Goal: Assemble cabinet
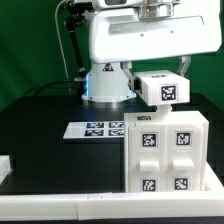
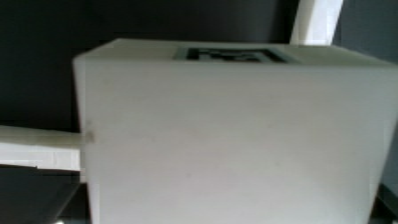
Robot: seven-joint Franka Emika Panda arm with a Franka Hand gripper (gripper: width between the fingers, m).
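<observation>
Cabinet: large white box, four tagged sections on its front face, standing on black tabletop, nearest the front edge.
Marker board: lying flat just beside the cabinet, toward the exterior view's left and slightly behind it.
Small white tagged block: just above the cabinet's top, slightly tilted.
Claw: pinching that block, above the cabinet.
Arm base: farthest behind the cabinet.
</observation>
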